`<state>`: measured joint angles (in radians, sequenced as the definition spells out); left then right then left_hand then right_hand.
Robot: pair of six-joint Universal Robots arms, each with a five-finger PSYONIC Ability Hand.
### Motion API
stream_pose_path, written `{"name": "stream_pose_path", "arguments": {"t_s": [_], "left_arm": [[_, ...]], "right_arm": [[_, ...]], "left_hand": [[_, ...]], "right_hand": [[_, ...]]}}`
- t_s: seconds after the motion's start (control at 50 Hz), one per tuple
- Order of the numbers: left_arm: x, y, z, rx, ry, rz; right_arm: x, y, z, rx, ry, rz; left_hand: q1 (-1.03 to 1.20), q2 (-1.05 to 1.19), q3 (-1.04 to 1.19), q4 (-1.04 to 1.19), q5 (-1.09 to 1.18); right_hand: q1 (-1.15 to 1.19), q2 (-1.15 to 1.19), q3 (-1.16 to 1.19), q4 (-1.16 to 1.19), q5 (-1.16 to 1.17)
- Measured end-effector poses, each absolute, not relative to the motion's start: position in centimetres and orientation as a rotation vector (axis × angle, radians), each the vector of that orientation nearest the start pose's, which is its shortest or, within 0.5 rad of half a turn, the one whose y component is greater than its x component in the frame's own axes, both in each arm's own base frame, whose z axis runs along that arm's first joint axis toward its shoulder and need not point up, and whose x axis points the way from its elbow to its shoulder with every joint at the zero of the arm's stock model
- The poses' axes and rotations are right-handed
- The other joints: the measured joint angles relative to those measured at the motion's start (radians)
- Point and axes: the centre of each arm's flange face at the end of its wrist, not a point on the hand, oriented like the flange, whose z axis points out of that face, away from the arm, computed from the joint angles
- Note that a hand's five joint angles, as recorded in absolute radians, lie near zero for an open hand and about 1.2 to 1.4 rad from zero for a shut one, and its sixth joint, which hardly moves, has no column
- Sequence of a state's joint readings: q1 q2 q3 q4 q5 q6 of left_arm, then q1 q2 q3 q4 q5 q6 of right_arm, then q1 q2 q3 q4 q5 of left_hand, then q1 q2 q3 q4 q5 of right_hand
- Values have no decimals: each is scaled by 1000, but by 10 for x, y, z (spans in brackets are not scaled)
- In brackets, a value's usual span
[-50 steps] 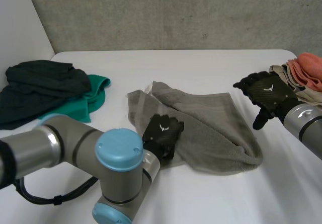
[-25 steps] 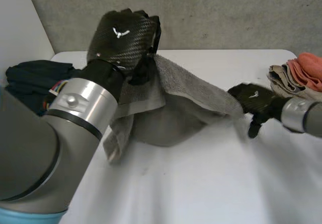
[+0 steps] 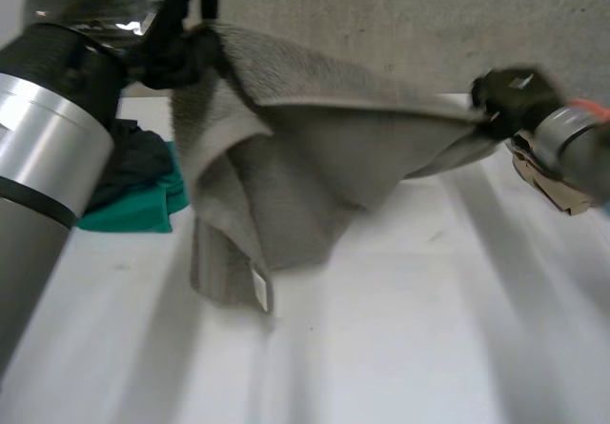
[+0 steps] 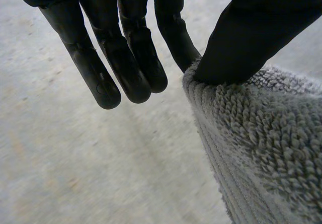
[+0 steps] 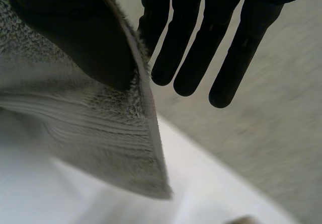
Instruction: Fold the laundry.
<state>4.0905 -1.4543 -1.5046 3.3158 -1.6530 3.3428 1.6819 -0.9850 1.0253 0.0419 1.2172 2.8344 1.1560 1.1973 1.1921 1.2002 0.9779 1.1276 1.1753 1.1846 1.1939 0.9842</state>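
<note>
A grey towel (image 3: 305, 167) hangs in the air above the white table (image 3: 438, 338), stretched between my two hands. My left hand (image 3: 167, 52) is raised high and grips one upper corner. In the left wrist view its thumb (image 4: 251, 32) pinches the towel (image 4: 261, 143) edge against a finger, while the other fingers (image 4: 131, 53) stay straight. My right hand (image 3: 510, 95) holds the opposite corner. In the right wrist view its thumb (image 5: 75, 38) presses the towel (image 5: 100, 123) against a finger. The towel's lower part sags in folds, with a small label (image 3: 259, 286) at its lowest corner.
A green cloth (image 3: 143, 205) and a dark cloth (image 3: 138, 152) lie at the table's left, behind my left arm. Beige folded cloths (image 3: 548, 181) with an orange one (image 3: 596, 108) on top sit at the right edge, behind my right arm. A grey wall stands behind.
The towel has gone from lying on the table to hanging in the air. My left hand lifted its corner high, and my right hand closed on the far corner and rose.
</note>
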Motion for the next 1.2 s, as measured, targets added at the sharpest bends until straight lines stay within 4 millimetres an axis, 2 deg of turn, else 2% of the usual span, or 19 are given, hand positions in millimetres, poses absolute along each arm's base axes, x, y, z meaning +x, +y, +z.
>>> {"name": "stream_pose_path", "arguments": {"t_s": [0.04, 0.08, 0.18, 0.28, 0.38, 0.44, 0.56, 0.64, 0.66, 0.68, 0.7, 0.72, 0.76, 0.82, 0.86, 0.96, 0.98, 1.06, 1.2], "left_arm": [[-266, -176, 385, 654, 1868, -2780], [-257, -186, 383, 613, 1882, -2731], [-240, -204, 372, 571, 1944, -2613], [-230, -224, 346, 602, 2058, -2473], [-231, -249, 304, 680, 2218, -2319], [-237, -269, 275, 729, 2314, -2222], [-255, -319, 249, 742, 2312, -2229], [-271, -361, 268, 697, 2124, -2429], [-272, -366, 272, 687, 2089, -2463], [-277, -379, 290, 653, 1961, -2579], [-277, -379, 290, 653, 1961, -2579], [-280, -389, 309, 614, 1819, -2693], [-284, -397, 337, 556, 1615, -2837], [-286, -399, 368, 485, 1372, -2985], [-286, -397, 379, 459, 1288, -3032], [-287, -395, 384, 446, 1251, -3056], [-286, -391, 372, 464, 1326, -3025], [-281, -381, 343, 509, 1508, -2929], [-267, -346, 263, 618, 1944, -2620]], "right_arm": [[200, -402, 275, -821, 2044, -2094], [184, -389, 315, -864, 2009, -2180], [167, -355, 375, -952, 1953, -2302], [162, -329, 399, -1029, 1947, -2318], [165, -327, 384, -1102, 2020, -2215], [170, -339, 356, -1145, 2093, -2100], [184, -373, 307, -1185, 2193, -1982], [195, -403, 299, -1163, 2188, -2106], [198, -408, 302, -1152, 2173, -2147], [199, -411, 303, -1144, 2163, -2173], [199, -411, 303, -1144, 2163, -2173], [209, -426, 321, -1064, 2061, -2367], [215, -432, 340, -968, 1940, -2519], [220, -434, 366, -827, 1759, -2670], [220, -432, 378, -767, 1679, -2715], [220, -426, 386, -718, 1617, -2732], [218, -415, 383, -712, 1625, -2690], [218, -405, 356, -767, 1721, -2570], [221, -378, 273, -979, 1956, -2211]], "left_hand": [[0, 0, 0, 0, 0], [0, 0, 0, 0, 0], [0, 0, 0, 0, 0], [0, 0, 0, 0, 0], [0, 0, 0, 0, 0], [0, 1, 0, 0, 0], [0, 1, 1, 0, 0], [0, 1, 1, 0, 0], [0, 1, 1, 0, 0], [0, 1, 1, 0, 0], [0, 1, 1, 0, 0], [0, 1, 1, 0, 0], [0, 1, 1, 0, 0], [0, 1, 1, 0, 0], [0, 1, 1, 0, 0], [0, 1, 1, 0, 0], [0, 1, 1, 0, 12], [0, 1, 1, 0, 13], [0, 2, 1, 0, 13]], "right_hand": [[0, 0, 0, 0, 0], [0, 0, 0, 0, 0], [0, 0, 0, 1, 0], [0, 0, 0, 2, 0], [0, 0, 0, 4, 0], [0, 0, 0, 4, 8], [0, 0, 0, 4, 13], [0, 0, 5, 4, 13], [0, 0, 5, 4, 13], [0, 1, 5, 4, 13], [0, 1, 5, 4, 13], [0, 1, 5, 4, 13], [0, 1, 5, 4, 13], [0, 1, 5, 4, 20], [0, 1, 5, 4, 22], [0, 1, 5, 4, 24], [0, 1, 5, 4, 28], [0, 1, 5, 4, 28], [0, 1, 6, 4, 28]]}}
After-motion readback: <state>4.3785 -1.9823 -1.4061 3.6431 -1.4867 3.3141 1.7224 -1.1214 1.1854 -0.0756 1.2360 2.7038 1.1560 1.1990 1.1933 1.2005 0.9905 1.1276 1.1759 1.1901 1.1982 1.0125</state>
